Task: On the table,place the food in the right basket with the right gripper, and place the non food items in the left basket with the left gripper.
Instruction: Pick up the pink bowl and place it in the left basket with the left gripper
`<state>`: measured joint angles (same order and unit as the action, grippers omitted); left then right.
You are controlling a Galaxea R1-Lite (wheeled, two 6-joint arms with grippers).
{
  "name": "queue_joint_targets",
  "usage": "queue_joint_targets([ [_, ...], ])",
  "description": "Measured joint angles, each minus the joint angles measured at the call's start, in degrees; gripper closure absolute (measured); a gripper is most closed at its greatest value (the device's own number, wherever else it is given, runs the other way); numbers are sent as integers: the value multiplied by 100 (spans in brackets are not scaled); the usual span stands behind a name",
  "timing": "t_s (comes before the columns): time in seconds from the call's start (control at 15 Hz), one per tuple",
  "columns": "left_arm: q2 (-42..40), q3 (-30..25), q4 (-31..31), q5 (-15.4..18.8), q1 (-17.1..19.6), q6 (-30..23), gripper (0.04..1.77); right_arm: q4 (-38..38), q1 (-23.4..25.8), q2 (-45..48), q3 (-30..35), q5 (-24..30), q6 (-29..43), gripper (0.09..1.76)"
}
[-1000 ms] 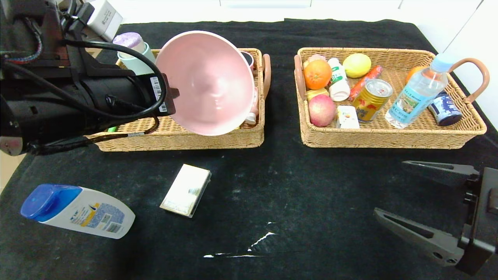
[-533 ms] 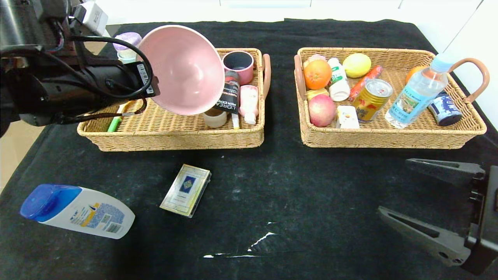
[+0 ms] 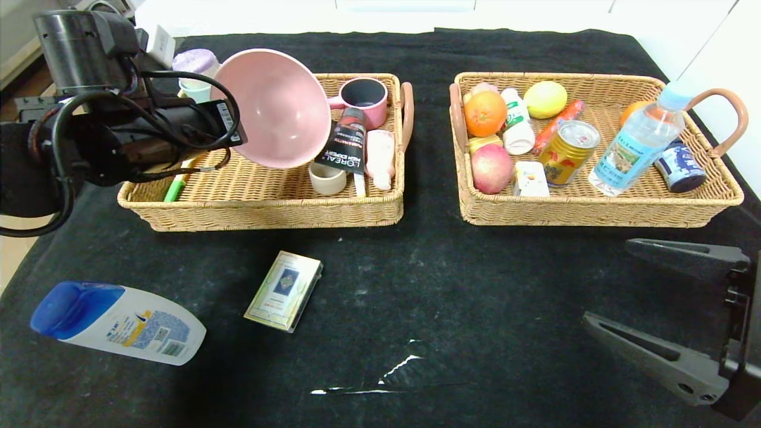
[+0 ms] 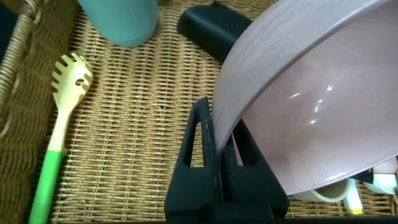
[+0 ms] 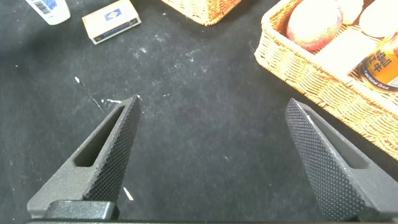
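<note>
Two tools are in view. The left tool [image 4: 219,163] is clamped shut on the rim of the pink bowl [image 3: 270,110], one finger inside the wall and one outside, as is shown plainly in the left wrist view. The bowl is held tilted on its side, its opening turned toward the camera, above the middle of the left basket [image 3: 261,205]; a rim pinch is likely used because the bowl is too wide to be spanned. Under and beside the bowl, other non-food things are already lying in that basket: a green-handled fork [image 4: 59,134], a small cream cup [image 3: 327,177], a black tube [image 3: 346,148], a pale pink bottle [image 3: 379,156] and a pink mug [image 3: 362,95]. It is judged that the bowl is about to be lowered and let go here, and that room for it is tight beside the cup and tube.

The right tool [image 3: 657,306] is held wide open and empty, low over the bare counter [image 3: 475,297] in front of the right basket [image 3: 594,211]. All the food is seen inside that basket, among it a reddish apple [image 3: 491,168], a gold can [image 3: 568,153] and a small white packet [image 3: 530,179], so nothing seems left for this arm.

Still on the counter, well apart from the baskets, are a white shampoo bottle [image 3: 119,324] with a blue cap, lying on its side, and a flat cream box [image 3: 284,290].
</note>
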<state>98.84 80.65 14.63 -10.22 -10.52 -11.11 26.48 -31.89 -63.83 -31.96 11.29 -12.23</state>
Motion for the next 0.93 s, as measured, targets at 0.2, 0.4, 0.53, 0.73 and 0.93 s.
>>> queue_joint_targets([
  [0.2, 50, 20, 20, -12, 16, 0, 125, 1, 6, 2, -4, -13, -6, 15],
  [0.4, 44, 13, 17, -12, 13, -7, 88, -2, 20, 52, -11, -21, -11, 15],
  [0.53, 28, 10, 2, -12, -4, 0, 71, 0, 37, 60, -17, -21, -11, 15],
  [0.73, -80, -6, -127, -50, -83, 26, 51, 0, 44, 61, -20, -21, -9, 14],
  [0.93, -336, -6, -656, -63, -276, 77, 38, 0, 45, 61, -17, -21, -9, 14],
])
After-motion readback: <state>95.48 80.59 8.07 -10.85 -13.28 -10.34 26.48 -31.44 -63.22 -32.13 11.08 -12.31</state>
